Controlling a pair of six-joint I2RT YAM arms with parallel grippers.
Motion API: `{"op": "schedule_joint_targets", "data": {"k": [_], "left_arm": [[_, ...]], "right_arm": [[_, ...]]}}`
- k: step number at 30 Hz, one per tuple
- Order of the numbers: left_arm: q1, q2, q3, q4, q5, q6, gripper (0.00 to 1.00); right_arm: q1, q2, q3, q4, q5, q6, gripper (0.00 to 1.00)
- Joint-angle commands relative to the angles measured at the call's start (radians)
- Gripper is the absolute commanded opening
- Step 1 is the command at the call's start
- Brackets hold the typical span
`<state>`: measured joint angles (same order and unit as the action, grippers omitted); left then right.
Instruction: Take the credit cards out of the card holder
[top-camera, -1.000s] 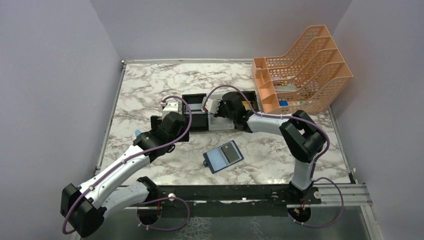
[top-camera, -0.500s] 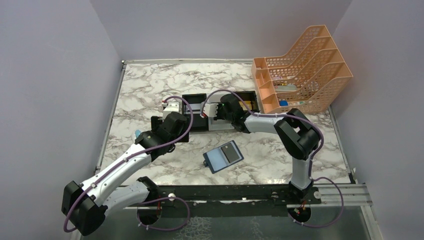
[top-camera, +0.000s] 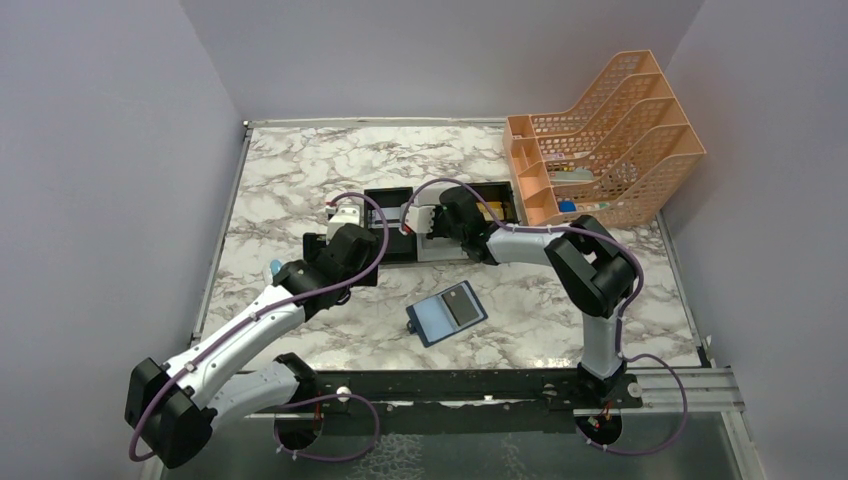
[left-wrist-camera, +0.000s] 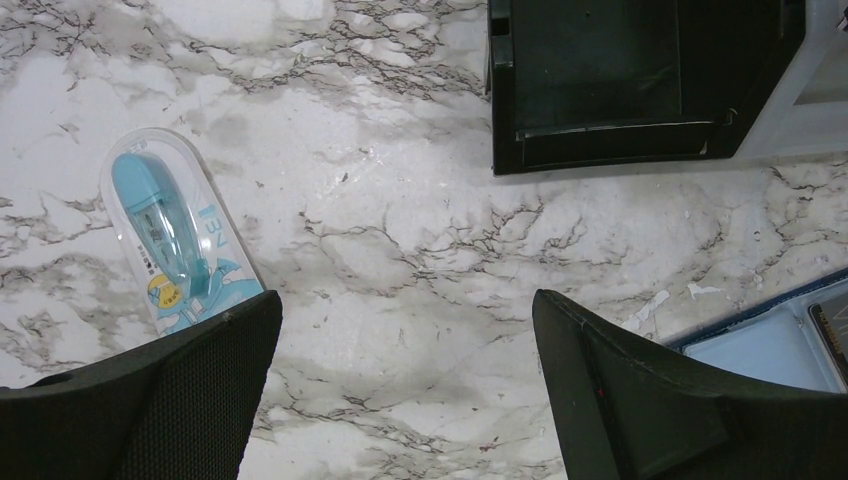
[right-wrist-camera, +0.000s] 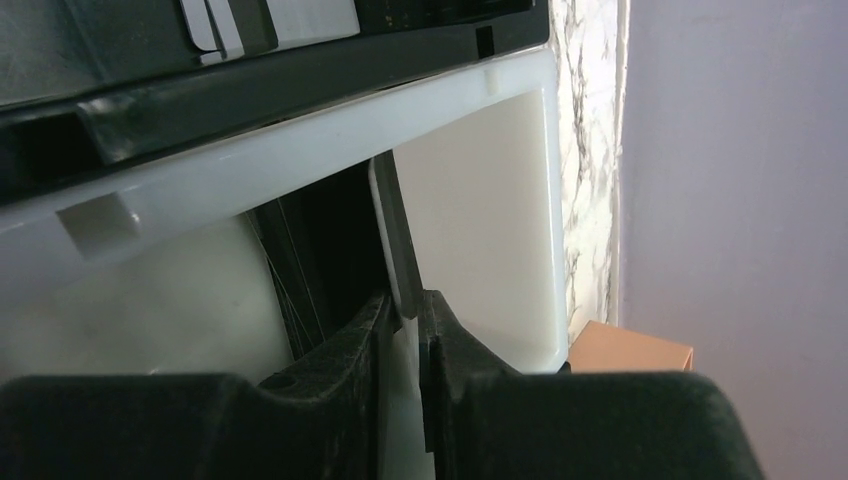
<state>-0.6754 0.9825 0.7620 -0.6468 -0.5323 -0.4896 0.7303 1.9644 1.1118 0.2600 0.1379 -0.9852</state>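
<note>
text: none legible | blister pack: print unreadable

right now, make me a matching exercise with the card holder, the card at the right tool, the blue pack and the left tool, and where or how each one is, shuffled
Things:
1. card holder
2. credit card
3. blue pack
4. left tool

Places or states:
a. flat on the marble table, left of the black tray
b. on edge between the right tool's fingers, in the white tray
c. wide open above the marble
d. unfolded, a dark card in one pocket

Pairs: 1-d, 2-b, 3-a, 4-c
</note>
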Motion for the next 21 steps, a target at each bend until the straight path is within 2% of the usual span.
{"op": "schedule_joint_targets", "data": {"k": [1,13,21], "left_arm": [[0.004,0.008,0.038,-0.018,-0.014,0.013,0.99],[0.004,0.018,0.040,-0.018,0.012,0.016,0.99],[0.005,0.011,0.043,-0.004,0.101,0.017,0.99]], "right_arm": [[0.002,-0.001,0.023,-0.029,-0.021,-0.010,0.19],[0.003,-0.095,0.000,-0.098,-0.068,0.032,0.25],[0.003,-0.255,-0.067,-0.059,-0.135,0.233,0.28]]}}
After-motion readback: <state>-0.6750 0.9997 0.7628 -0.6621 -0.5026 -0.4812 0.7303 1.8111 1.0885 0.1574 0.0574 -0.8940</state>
